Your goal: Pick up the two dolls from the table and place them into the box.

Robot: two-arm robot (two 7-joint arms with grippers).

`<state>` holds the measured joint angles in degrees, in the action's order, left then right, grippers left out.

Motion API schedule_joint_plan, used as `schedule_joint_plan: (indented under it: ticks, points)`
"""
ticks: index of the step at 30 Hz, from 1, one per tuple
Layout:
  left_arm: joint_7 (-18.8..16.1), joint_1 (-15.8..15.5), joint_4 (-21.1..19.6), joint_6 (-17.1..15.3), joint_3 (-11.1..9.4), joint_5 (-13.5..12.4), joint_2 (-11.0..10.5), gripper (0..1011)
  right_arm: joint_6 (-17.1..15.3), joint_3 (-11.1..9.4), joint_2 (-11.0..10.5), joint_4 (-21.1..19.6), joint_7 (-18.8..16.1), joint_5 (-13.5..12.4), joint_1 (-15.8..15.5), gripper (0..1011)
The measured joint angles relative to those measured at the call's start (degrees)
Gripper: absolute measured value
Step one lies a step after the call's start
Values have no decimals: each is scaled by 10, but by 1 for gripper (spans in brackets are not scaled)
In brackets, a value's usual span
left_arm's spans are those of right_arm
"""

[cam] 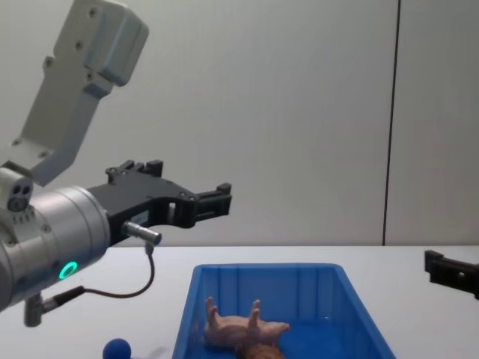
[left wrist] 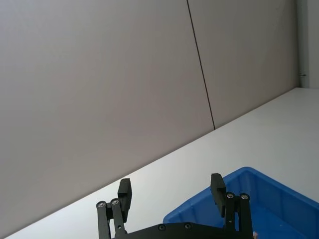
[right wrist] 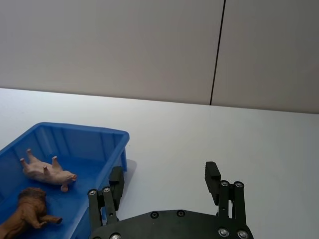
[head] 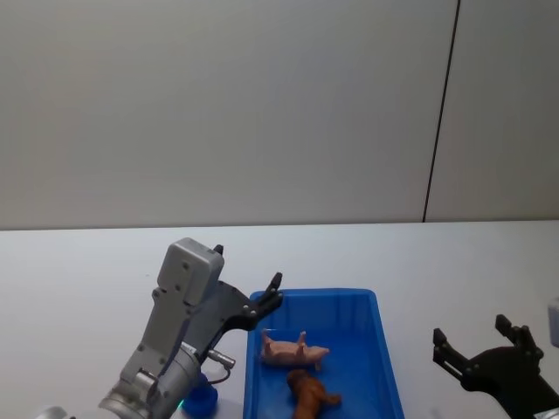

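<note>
Left gripper point(left wrist: 170, 185) raised above the box's point(head: 385, 349) far left corner, jaws wide, empty.
Right gripper point(right wrist: 164, 173) low beside it, likewise spread, empty; pink doll point(head: 293, 351) and brown doll point(head: 310, 394) inside.

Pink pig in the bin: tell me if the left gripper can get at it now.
Probably yes: the left gripper is open, raised left of the bin, and nothing covers the pig inside.

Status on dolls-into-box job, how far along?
Done: pale pink four-legged toy pig and reddish-brown furry toy animal both lie inside the bright blue plastic bin. In hand: nothing; left tool and right tool are open, empty. Left: no doll to move.
</note>
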<state>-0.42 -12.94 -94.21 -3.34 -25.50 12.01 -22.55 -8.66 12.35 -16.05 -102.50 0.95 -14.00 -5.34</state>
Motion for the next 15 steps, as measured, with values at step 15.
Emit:
schedule_joint_plan:
  ticks: [15]
  points:
    - [-29, 29, -37, -90, 20, 39, -31, 1001, 5, -5, -5, -4, 18, -6, -9, 1001]
